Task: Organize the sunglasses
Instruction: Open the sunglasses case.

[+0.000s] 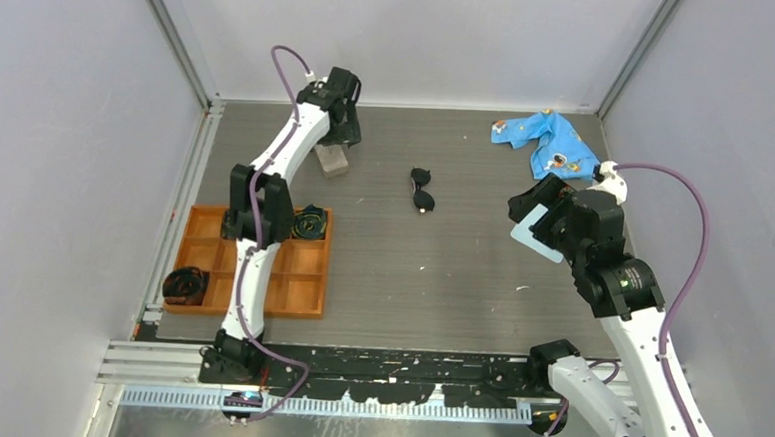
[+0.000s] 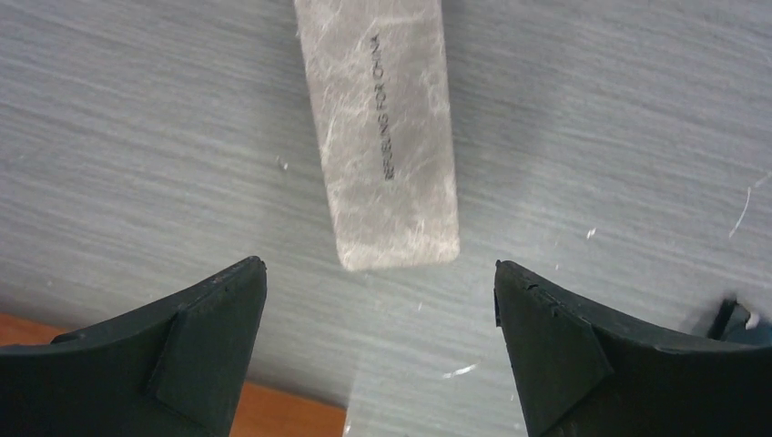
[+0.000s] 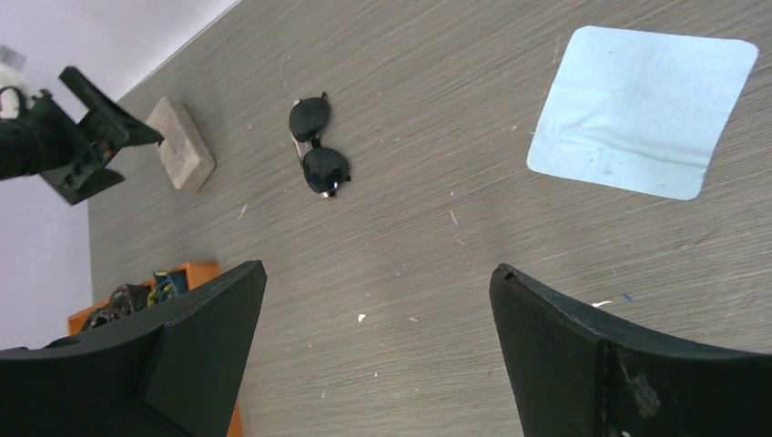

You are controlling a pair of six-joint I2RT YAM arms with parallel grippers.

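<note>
The sunglasses (image 1: 422, 189) (image 3: 319, 157) lie folded on the grey table, mid-back, with nothing touching them. My left gripper (image 1: 342, 134) (image 2: 380, 266) hovers open over the grey-tan oblong case (image 1: 333, 160) (image 2: 382, 127), left of the sunglasses. The case's near end lies between the fingertips and neither finger touches it. My right gripper (image 1: 527, 208) (image 3: 378, 267) is open and empty above a pale blue cloth, to the right of the sunglasses. The right wrist view also catches the left gripper (image 3: 73, 146) beside the case (image 3: 182, 143).
An orange compartment tray (image 1: 301, 296) (image 3: 205, 269) with dark coiled bundles (image 1: 185, 285) sits at the left. A pale blue square cloth (image 1: 535, 234) (image 3: 642, 109) lies under the right gripper. A blue patterned cloth (image 1: 550, 142) lies at the back right. Walls enclose the table.
</note>
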